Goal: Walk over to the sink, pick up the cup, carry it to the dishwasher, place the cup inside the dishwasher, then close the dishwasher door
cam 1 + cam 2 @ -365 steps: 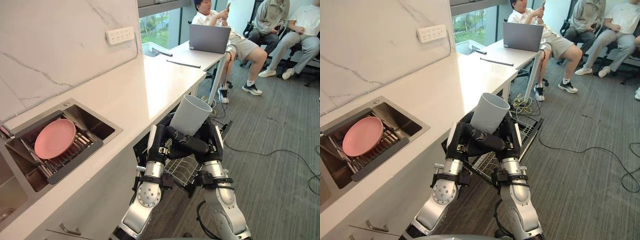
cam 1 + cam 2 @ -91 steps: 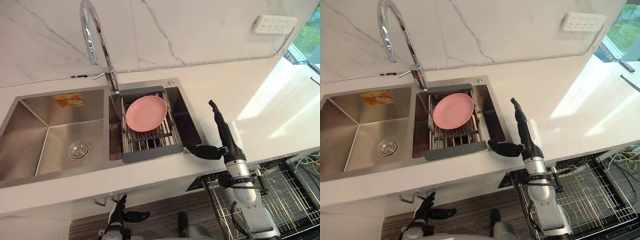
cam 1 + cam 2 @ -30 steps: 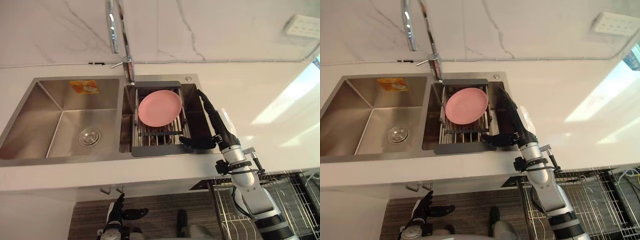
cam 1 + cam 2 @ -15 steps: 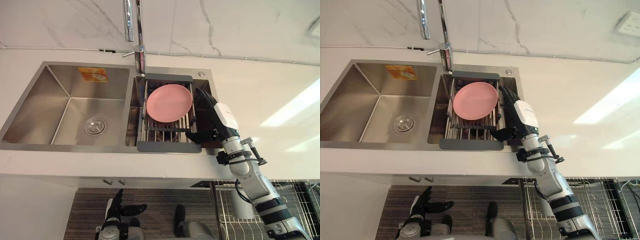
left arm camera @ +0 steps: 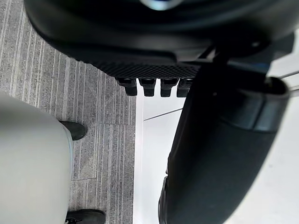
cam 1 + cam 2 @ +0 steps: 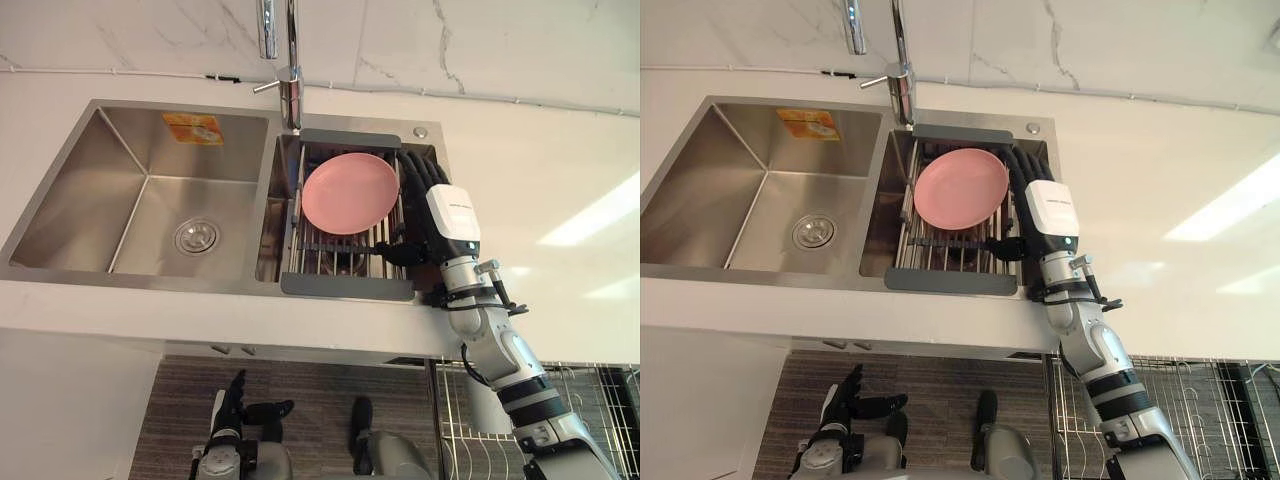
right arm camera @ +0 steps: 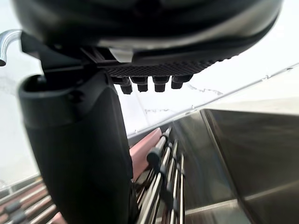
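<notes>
My right hand (image 6: pixel 450 215) is open, its straight fingers reaching down over the right end of the right basin (image 6: pixel 420 175). It hangs close beside the pink plate (image 6: pixel 350 195), and its thumb (image 6: pixel 395 255) points at the dish rack (image 6: pixel 340 285). In the right wrist view the fingertips (image 7: pixel 149 86) hang above the rack bars and the plate's rim (image 7: pixel 145 144), holding nothing. My left hand (image 6: pixel 232 405) hangs open low by the floor. A pale grey shape (image 6: pixel 487 405) sits in the dishwasher rack (image 6: pixel 590 400), half hidden behind my right forearm. I cannot tell whether it is the cup.
A chrome faucet (image 6: pixel 290 40) stands behind the divide between the basins. The left basin (image 6: pixel 150 200) holds only its drain and an orange label on its back wall. The white counter (image 6: pixel 540 180) runs off to the right. The pulled-out dishwasher rack lies below the counter's front edge at the lower right.
The whole view has shifted, so the camera moved. My right hand has turned its back upward and settled closer beside the plate, over the basin's right end. The left hand still hangs low.
</notes>
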Motion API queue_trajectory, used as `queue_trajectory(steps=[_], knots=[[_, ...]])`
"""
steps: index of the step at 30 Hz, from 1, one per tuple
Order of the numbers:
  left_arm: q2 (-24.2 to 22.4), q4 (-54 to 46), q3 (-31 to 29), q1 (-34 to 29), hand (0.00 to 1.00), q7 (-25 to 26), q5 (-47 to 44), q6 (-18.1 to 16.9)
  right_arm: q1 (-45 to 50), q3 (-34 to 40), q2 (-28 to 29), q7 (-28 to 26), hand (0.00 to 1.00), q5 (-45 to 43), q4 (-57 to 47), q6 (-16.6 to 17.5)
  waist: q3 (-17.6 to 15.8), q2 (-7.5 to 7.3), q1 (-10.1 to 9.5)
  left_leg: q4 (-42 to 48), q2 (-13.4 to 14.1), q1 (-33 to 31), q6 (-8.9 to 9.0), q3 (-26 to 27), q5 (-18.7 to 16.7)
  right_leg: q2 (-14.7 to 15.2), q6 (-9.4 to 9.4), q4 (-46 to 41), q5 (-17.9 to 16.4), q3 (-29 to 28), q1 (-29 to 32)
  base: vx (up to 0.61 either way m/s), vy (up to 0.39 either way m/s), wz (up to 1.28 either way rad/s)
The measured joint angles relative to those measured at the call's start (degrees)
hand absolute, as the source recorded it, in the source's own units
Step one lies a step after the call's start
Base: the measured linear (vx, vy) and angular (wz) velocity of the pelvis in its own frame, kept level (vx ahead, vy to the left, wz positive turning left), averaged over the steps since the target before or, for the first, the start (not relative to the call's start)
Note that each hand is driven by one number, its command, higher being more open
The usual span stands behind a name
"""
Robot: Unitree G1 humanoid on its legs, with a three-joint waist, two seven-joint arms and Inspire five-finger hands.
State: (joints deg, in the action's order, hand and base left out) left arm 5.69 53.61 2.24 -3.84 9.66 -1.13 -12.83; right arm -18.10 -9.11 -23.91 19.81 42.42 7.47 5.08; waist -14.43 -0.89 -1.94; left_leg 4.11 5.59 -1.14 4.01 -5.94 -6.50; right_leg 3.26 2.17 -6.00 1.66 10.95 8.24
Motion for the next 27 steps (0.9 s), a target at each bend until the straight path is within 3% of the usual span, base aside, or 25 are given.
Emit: queue_trajectory(steps=[7,14,27], knots=[[-0.11,0.2,0.73,0.51,1.0,0.35,0.01,-0.02,-3.13,0.4,0.33,3.16,1.0,2.83,2.38,-1.98,-0.69,0.81,-0.08,-1.03,0.0,-0.35,0.18,-1.26,0.93,0.14,-0.31,-0.02,0.06,1.01,0.26,-0.01,-0.013,0.1],[-0.17,0.02,0.94,0.66,1.0,0.39,-0.01,-0.24,-5.43,0.12,0.87,2.9,1.0,4.84,6.0,-3.11,-1.06,1.07,-0.33,-1.38,-0.02,-0.95,0.55,-1.27,1.43,0.34,-0.39,-0.51,0.11,1.07,0.94,0.01,0.003,0.04],[-0.16,-0.31,1.07,0.87,1.0,0.44,-0.04,-0.68,-10.37,-2.76,-1.25,1.95,1.0,4.98,10.1,-2.62,-1.95,1.24,-0.41,-1.4,-0.08,-1.69,0.37,-1.35,1.8,0.41,-0.43,-0.9,0.04,0.93,1.67,-0.02,-0.009,0.0]])
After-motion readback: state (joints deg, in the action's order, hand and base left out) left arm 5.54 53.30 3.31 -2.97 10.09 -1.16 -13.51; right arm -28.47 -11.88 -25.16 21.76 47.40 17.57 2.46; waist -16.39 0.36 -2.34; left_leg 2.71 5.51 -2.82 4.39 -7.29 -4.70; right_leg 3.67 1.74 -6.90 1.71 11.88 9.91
